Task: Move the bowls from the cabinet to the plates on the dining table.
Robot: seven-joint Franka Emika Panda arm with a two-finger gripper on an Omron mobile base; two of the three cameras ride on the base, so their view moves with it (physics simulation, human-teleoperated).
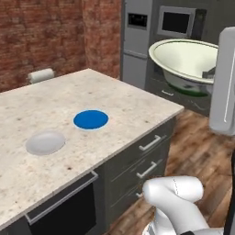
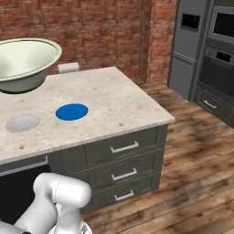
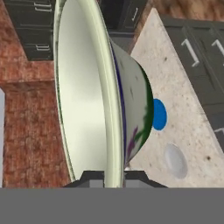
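Pinched at its thin rim by the gripper (image 3: pixel 114 177), the rigid, glossy, likely breakable cream-white bowl (image 3: pixel 87 96) hangs above the table (image 1: pixel 137 103) edge, near the blue plate (image 1: pixel 91 119).

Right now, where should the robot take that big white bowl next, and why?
Probably carry the cream-white bowl over the blue plate and lower it. The jaws are shut on its rim, it hangs above the dining table, and both the blue plate and the grey plate have nothing on them.
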